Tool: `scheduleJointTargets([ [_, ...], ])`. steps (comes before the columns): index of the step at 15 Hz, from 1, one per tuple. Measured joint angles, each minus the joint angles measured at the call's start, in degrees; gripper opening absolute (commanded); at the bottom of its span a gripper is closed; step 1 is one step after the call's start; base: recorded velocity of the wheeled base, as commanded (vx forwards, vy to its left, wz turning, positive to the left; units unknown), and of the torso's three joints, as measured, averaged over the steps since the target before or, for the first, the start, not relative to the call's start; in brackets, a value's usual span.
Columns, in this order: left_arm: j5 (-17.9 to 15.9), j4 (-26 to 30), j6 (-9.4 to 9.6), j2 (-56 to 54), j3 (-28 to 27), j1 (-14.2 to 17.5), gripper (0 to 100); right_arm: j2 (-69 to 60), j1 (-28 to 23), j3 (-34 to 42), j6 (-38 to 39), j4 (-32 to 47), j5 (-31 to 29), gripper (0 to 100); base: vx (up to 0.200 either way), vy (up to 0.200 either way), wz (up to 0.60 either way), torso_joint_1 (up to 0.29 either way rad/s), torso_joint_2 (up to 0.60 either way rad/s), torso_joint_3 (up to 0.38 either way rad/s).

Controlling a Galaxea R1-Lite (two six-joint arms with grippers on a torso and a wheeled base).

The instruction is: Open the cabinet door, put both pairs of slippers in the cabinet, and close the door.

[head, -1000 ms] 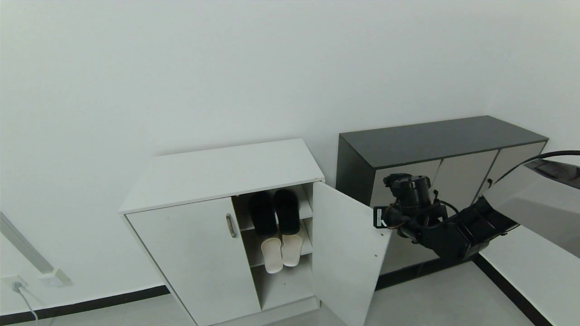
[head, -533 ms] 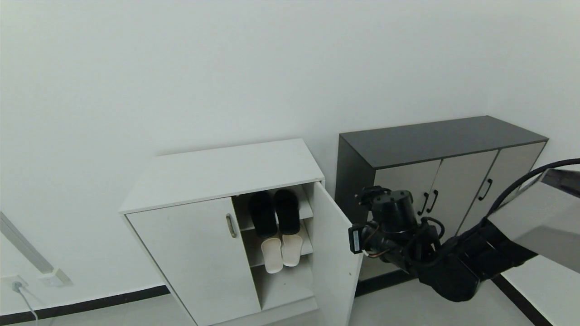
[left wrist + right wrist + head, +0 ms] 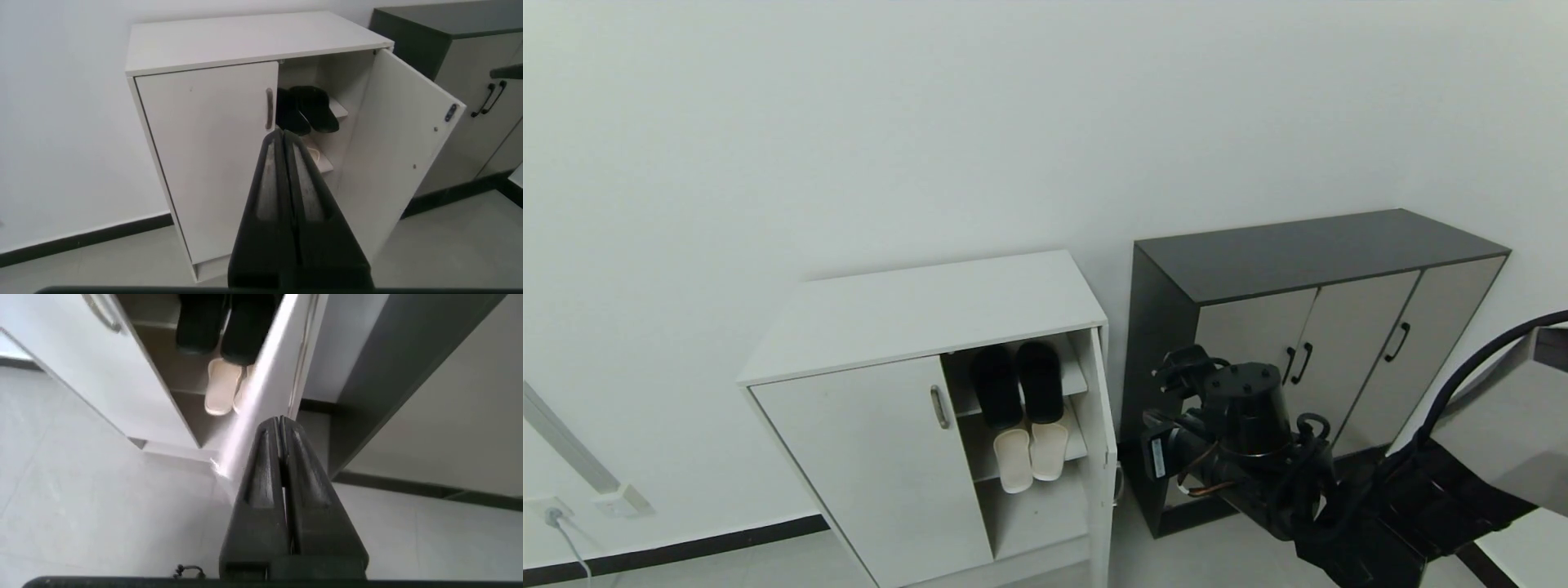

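Note:
The white cabinet [image 3: 915, 310] stands against the wall with its left door shut and its right door [image 3: 1104, 457] partly open, seen almost edge-on. Inside, a pair of black slippers [image 3: 1018, 382] lies on the upper shelf and a pair of white slippers [image 3: 1031, 456] on the shelf below. My right arm's wrist [image 3: 1245, 425] sits just outside the open door. My right gripper [image 3: 282, 425] is shut and empty, its tip at the door's edge [image 3: 261, 384]. My left gripper [image 3: 282, 137] is shut and empty, facing the cabinet [image 3: 204, 122] from a distance.
A dark grey cabinet [image 3: 1307, 253] with three shut doors stands right of the white one, close behind my right arm. A wall socket with a cable [image 3: 551, 516] is at the lower left. Grey floor lies in front.
My right arm has swung left, and the right door has turned with it from wide open to nearly edge-on. The slippers have not moved.

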Motion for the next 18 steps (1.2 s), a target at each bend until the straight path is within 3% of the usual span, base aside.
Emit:
scheduleJointTargets([
  [3,0.0,0.0,0.0,0.0,0.0,0.0,0,0.0,0.0,0.1,-0.1,0.0,0.0,0,0.0,0.0,0.0,0.0,0.0,0.0],
  [9,0.0,0.0,-0.04,0.0,0.0,0.0,0,0.3,0.2,0.4,-0.1,0.1,0.0,0,0.0,0.0,0.6,0.003,0.0,0.002],
  [18,0.0,0.0,-0.04,0.0,0.0,0.0,0,0.0,-2.3,1.5,-4.1,-1.9,0.3,0,0.0,0.0,0.0,0.0,0.0,0.0],
])
